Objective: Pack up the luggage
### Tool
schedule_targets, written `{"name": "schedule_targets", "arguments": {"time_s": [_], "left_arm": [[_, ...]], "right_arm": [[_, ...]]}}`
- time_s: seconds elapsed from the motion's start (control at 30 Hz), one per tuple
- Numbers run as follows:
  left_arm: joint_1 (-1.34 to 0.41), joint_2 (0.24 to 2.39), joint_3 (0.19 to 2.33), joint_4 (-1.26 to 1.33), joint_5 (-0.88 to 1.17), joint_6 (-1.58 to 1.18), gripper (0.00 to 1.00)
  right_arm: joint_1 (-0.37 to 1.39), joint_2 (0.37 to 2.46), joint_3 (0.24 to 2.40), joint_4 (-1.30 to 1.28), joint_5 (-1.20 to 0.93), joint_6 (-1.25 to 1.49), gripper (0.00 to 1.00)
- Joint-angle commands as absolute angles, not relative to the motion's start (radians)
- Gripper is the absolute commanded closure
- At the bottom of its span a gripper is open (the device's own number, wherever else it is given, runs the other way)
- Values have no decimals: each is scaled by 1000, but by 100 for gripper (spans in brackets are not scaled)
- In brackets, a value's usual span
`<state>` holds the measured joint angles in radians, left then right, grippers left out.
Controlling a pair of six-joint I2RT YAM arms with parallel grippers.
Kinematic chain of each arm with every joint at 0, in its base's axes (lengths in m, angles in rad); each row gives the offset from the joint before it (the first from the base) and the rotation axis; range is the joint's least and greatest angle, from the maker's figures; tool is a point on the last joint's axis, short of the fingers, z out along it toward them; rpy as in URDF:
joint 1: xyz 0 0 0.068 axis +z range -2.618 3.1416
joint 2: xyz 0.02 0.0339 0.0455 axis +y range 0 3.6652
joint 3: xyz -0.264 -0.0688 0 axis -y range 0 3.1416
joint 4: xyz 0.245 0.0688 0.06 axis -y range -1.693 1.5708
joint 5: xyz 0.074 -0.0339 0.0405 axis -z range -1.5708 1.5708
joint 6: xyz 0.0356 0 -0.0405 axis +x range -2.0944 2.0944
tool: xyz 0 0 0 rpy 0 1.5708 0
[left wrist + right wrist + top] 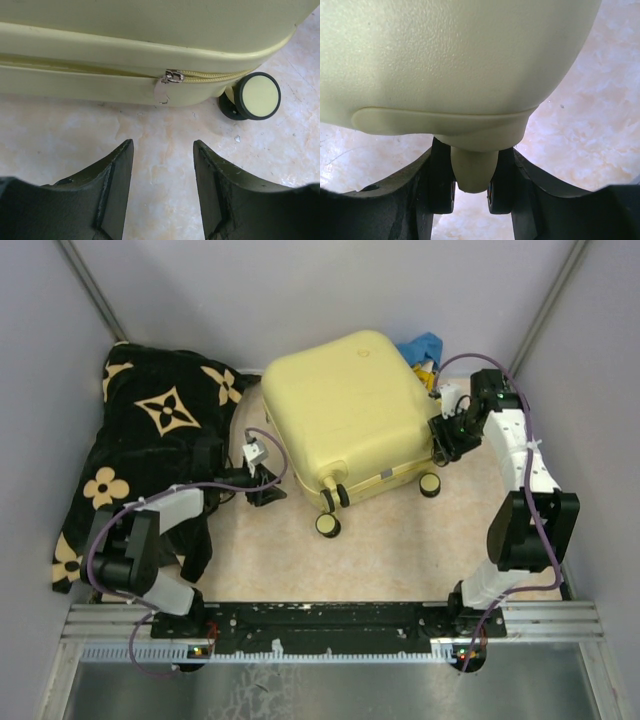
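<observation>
The pale-yellow suitcase (345, 410) lies closed on the table, with its black wheels (328, 525) toward the near side. My left gripper (268, 490) is open and empty, low over the table just in front of the suitcase's left side. In the left wrist view its fingers (120, 175) point at the partly open zipper seam, the silver zipper pull (169, 76) and a wheel (257, 95). My right gripper (447, 435) is at the suitcase's right corner. In the right wrist view it (472, 165) is shut on a twin-wheel caster (472, 170) under the shell (455, 60).
A black blanket with tan flowers (150, 440) lies bunched at the left, reaching under the left arm. A blue and yellow item (425, 348) sticks out behind the suitcase's far right corner. Grey walls close in the back and both sides.
</observation>
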<state>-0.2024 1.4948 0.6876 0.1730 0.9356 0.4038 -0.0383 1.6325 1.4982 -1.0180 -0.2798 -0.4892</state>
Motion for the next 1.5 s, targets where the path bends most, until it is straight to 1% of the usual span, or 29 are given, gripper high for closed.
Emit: {"name": "schedule_targets", "arguments": {"time_s": [0.0,0.13,0.27,0.33,0.5,0.63,0.73,0.9,0.97,1.07,1.17,1.2,1.3,1.4,1.47], "left_arm": [[-223,1551,728,311,1030,386,43],[-231,1602,740,447,1047,295,44],[-252,1659,788,459,1085,294,44],[-257,1676,791,506,1108,276,47],[-287,1626,745,626,1143,208,62],[-324,1554,703,608,1101,229,75],[-337,1547,683,570,1055,253,85],[-340,1524,643,591,1007,242,94],[-346,1511,632,586,988,239,95],[-357,1513,626,584,941,232,93],[-364,1526,628,590,886,216,99],[-368,1524,629,588,880,216,100],[-399,1483,612,540,902,270,100],[-464,1414,573,464,919,369,100],[-508,1378,542,446,906,388,100]], "right_arm": [[-95,1644,1554,-1022,-286,-548,100],[-98,1681,1583,-1044,-334,-548,100],[-95,1702,1605,-1061,-356,-538,100],[-95,1703,1609,-1063,-357,-536,100],[-94,1708,1613,-1066,-356,-534,100],[-93,1712,1616,-1068,-360,-528,100],[-91,1712,1614,-1063,-361,-523,100],[-91,1712,1615,-1063,-358,-524,100],[-91,1713,1614,-1064,-359,-525,100],[-90,1712,1608,-1060,-360,-521,100],[-91,1707,1598,-1056,-363,-519,100],[-91,1706,1592,-1055,-365,-516,100],[-89,1701,1580,-1051,-377,-503,100],[-87,1695,1570,-1042,-388,-485,100],[-81,1686,1563,-1037,-394,-472,100]]}}
